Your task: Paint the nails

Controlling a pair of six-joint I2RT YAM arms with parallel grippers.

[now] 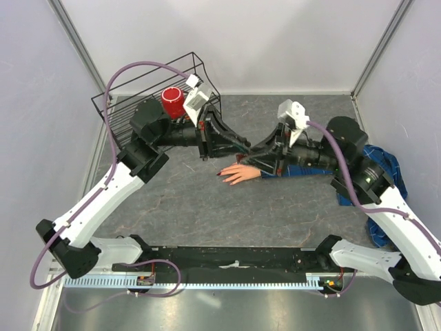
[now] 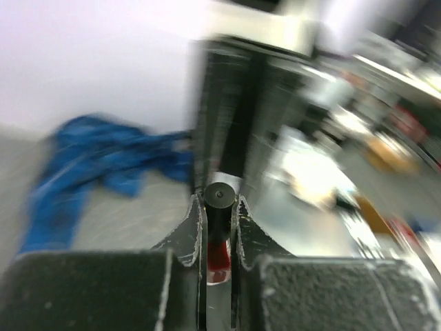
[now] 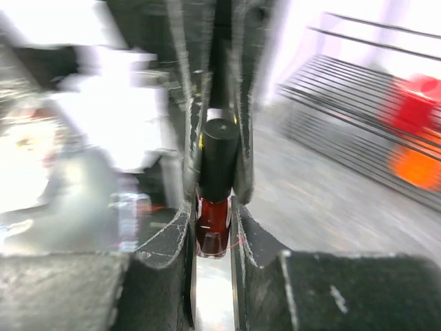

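A small bottle (image 3: pixel 212 227) of dark red polish is gripped by the fingers of the right arm (image 3: pixel 172 241), which are closed against its sides. Its black cap (image 3: pixel 219 155) sticks out beyond them. In the left wrist view the cap (image 2: pixel 220 196) is seen pinched between the fingers of the left arm (image 2: pixel 186 234), which are shut on it, and a patch of red is visible just below it. That view is badly blurred, so the surroundings cannot be made out well.

From above, the two sets of fingers are seen meeting tip to tip over the middle of the table (image 1: pixel 207 207), the left ones (image 1: pixel 231 141) reaching in from the left and the right ones (image 1: pixel 265 157) from the right.

A peach-coloured fake hand (image 1: pixel 241 172) is laid flat on the table just in front of and below that meeting point, its fingertips pointed left. The nails (image 1: pixel 220 172) are found at those tips, apart from both arms; their colour is dark red. A blue plaid cuff (image 1: pixel 300 170) is worn at the wrist, under the right arm.

A black wire basket (image 1: pixel 120 114) with a red cup (image 1: pixel 172 102) in it is placed at the far left corner. A blue cloth (image 1: pixel 386 165) is bunched at the right edge.
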